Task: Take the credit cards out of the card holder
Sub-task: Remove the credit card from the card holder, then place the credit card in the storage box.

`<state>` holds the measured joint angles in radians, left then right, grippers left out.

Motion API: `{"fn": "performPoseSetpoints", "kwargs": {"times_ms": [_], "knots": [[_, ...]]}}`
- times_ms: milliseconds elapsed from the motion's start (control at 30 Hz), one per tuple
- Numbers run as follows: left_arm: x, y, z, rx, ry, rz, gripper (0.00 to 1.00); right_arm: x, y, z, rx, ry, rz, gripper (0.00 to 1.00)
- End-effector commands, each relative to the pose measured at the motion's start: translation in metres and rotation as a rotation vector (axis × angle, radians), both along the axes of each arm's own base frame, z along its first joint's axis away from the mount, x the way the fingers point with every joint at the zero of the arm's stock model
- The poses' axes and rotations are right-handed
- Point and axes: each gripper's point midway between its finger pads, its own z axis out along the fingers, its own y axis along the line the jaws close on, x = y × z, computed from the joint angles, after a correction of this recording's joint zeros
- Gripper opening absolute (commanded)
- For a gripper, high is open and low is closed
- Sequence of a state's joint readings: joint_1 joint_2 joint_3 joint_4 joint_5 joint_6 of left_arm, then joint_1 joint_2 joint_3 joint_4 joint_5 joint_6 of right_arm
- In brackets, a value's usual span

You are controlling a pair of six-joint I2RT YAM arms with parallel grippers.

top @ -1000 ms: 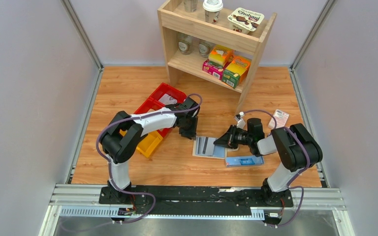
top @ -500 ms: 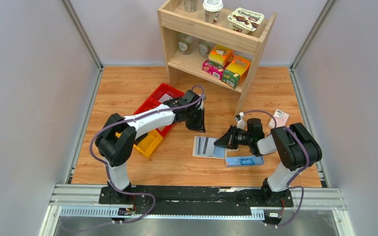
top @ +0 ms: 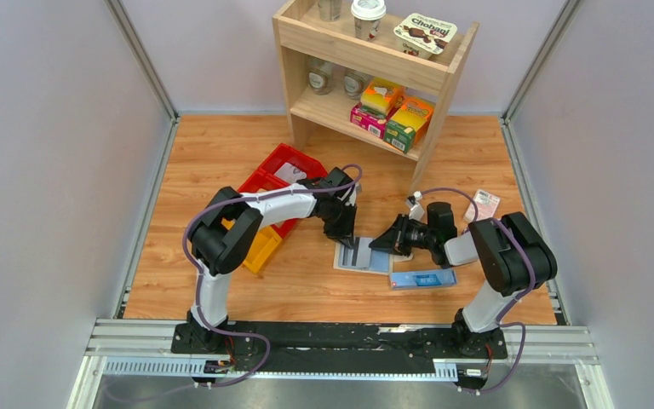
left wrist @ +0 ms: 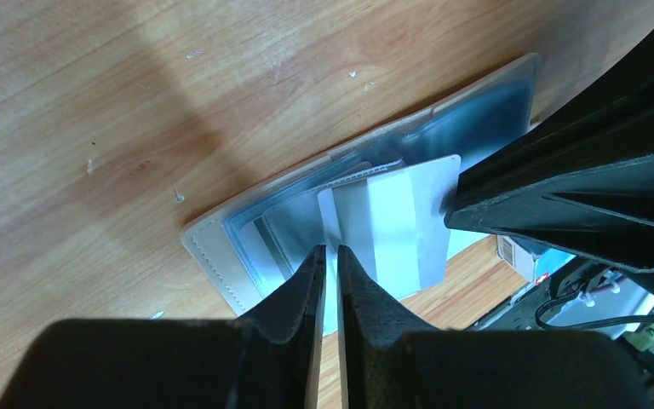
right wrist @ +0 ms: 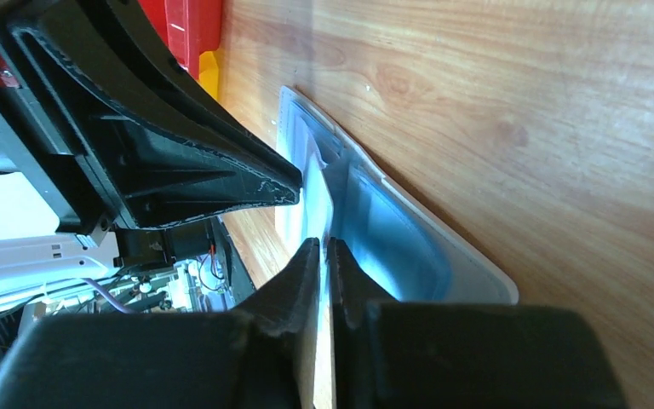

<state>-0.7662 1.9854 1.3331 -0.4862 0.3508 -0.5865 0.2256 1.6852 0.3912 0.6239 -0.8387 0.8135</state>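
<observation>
Right now we find the holder (top: 359,262) lying open and flat on the desk (top: 243,306), a little right of the middle and nearer the near edge than the far one, pale blue lining up. That pose suits the job: with the pockets facing up, a card can slide out sideways instead of being dug out. One pale card (left wrist: 392,226) sticks partway out of a pocket toward the right gripper (right wrist: 321,247). That gripper lies low and nearly level with the wood, its fingers clenched on what we take for the card's free end; its wrist view shows a thin pale strip running between them. We judge it works this low because a card leaves its slot only along its own plane. The left gripper (left wrist: 324,256) points down over the holder's left part, fingers drawn together to a slit with nothing we can make out between them. We read it as a hold-down, so the holder does not travel with the card, though we cannot tell whether the tips touch. Other cards show as stacked edges in the pockets, so the task looks barely begun. A blue box (top: 423,279) lies just beside the holder toward the near right corner, so a short, level draw seems wise.
</observation>
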Motion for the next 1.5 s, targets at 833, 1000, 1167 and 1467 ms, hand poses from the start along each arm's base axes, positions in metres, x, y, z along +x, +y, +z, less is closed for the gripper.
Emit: {"fn": "performPoseSetpoints", "kwargs": {"times_ms": [833, 1000, 1167, 1467], "knots": [[-0.004, 0.009, -0.019, 0.081, 0.032, -0.029, 0.14, 0.007, -0.004, 0.002, -0.014, -0.014, 0.002, 0.00], [-0.002, 0.013, -0.023, 0.105, 0.021, -0.033, 0.14, 0.007, -0.020, 0.004, -0.061, -0.016, -0.015, 0.00], [0.000, 0.015, -0.022, 0.116, 0.000, -0.038, 0.14, 0.007, -0.031, 0.012, -0.134, -0.017, -0.030, 0.00], [0.032, 0.002, 0.056, 0.019, -0.172, 0.050, 0.33, 0.014, -0.049, 0.084, -0.349, -0.281, -0.080, 0.00]]}}
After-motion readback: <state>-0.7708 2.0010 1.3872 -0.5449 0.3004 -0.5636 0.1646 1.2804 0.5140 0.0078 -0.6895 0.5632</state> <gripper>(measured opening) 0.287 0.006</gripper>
